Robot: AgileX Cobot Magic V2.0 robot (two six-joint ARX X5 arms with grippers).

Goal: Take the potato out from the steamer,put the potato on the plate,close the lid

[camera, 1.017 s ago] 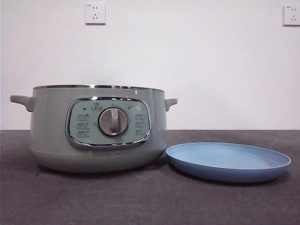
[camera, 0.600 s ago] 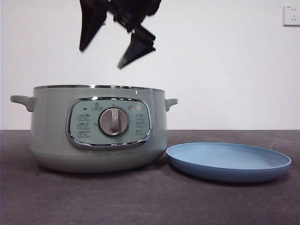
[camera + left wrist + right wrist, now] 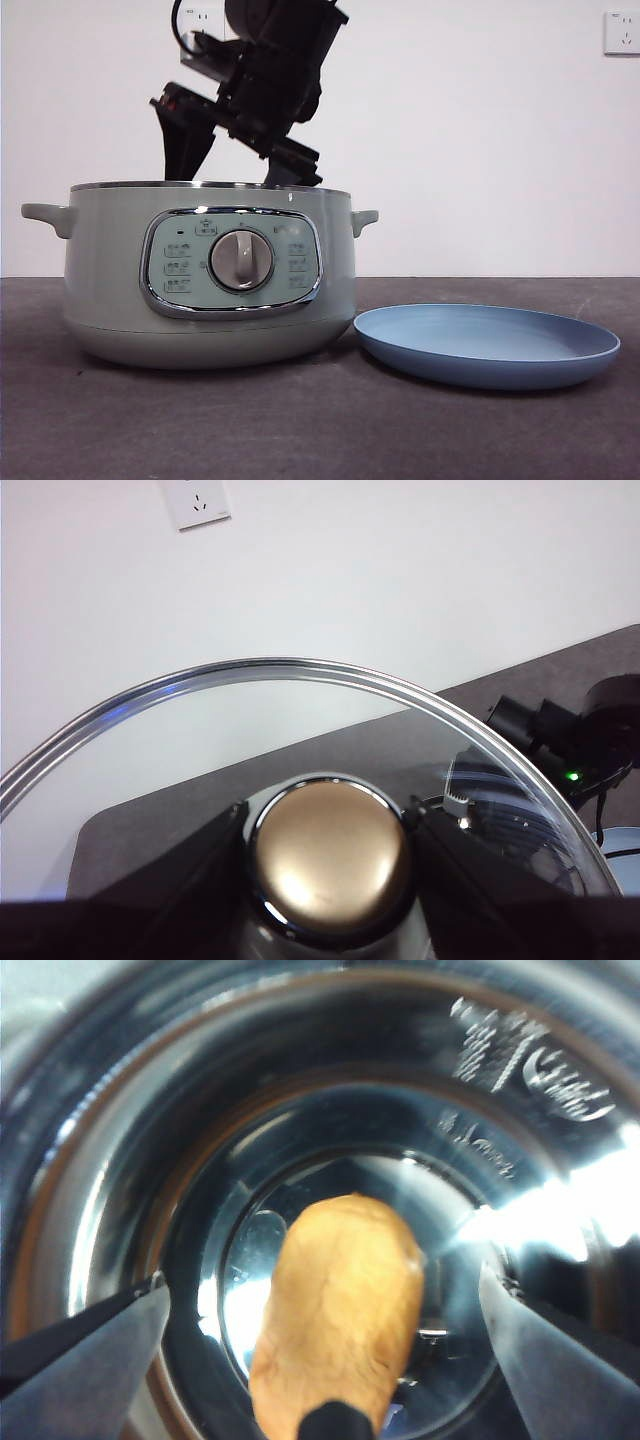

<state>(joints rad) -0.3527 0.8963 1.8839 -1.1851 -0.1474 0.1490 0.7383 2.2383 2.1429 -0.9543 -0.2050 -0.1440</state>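
Note:
The sage-green steamer (image 3: 210, 290) stands open at the left of the front view. The potato (image 3: 340, 1310) lies on the shiny bottom of its pot (image 3: 300, 1080). My right gripper (image 3: 238, 172) reaches down into the steamer's mouth, its tips below the chrome rim. In the right wrist view the right gripper (image 3: 322, 1285) is open, one jaw on each side of the potato, apart from it. My left gripper (image 3: 330, 865) is shut on the knob of the glass lid (image 3: 290, 695) and holds it out of the front view. The light-blue plate (image 3: 487, 345) lies empty, right of the steamer.
A dark table top (image 3: 300, 430) runs to a white wall with sockets (image 3: 622, 32). The plate nearly touches the steamer's base. The right arm (image 3: 575, 735) shows through the lid's glass in the left wrist view.
The right arm has come down from above, from out of view to the steamer's mouth, its jaws open. The steamer and plate have not moved.

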